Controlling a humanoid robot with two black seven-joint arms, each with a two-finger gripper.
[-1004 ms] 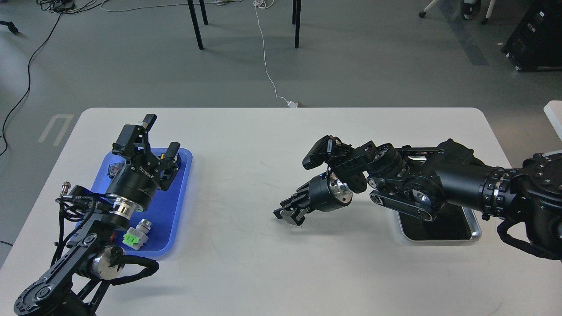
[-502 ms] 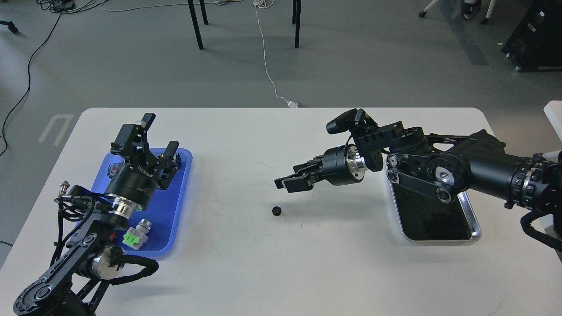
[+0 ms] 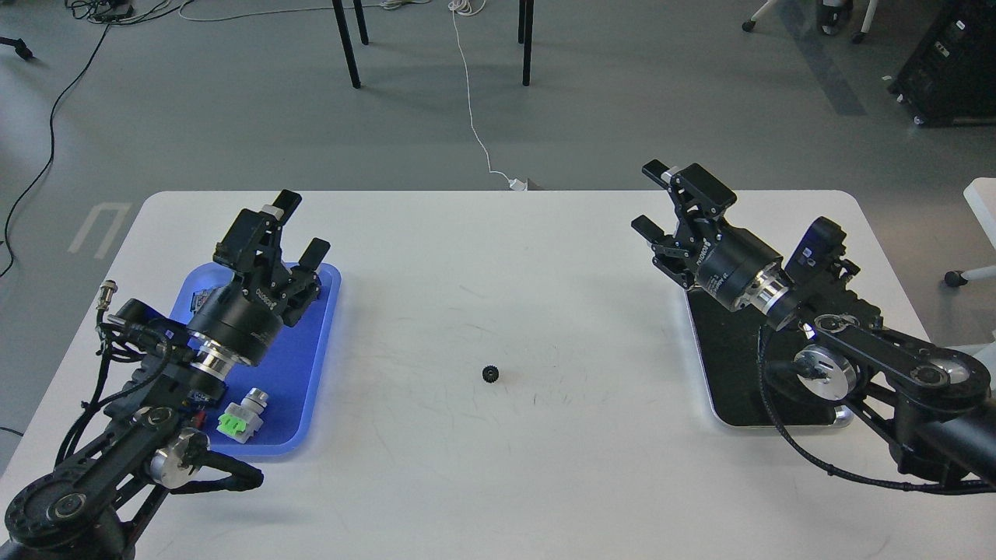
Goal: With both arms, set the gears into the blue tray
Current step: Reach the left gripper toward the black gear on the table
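The right hand (image 3: 660, 199), fingers spread and empty, has withdrawn above the silver metal tray (image 3: 839, 418), leaving one small black toothed gear (image 3: 490, 374) mid-bench (image 3: 482, 257), outside the blue plastic tray (image 3: 311, 365) where the released left hand (image 3: 299, 225) hovers.

Table (image 3: 498, 482) white, faint dark scuffs mid-surface. Gear (image 3: 490, 374) black. Tray (image 3: 315, 342) bright blue. Switch (image 3: 240, 418) in it: green cap, light grey body. Second tray (image 3: 839, 418): black inside, silver rim. Both arms black with silver wrist rings; left gripper (image 3: 299, 229) and right gripper (image 3: 652, 198) black, white lettering on the bodies. Floor grey, one white cable (image 3: 471, 117) across it.
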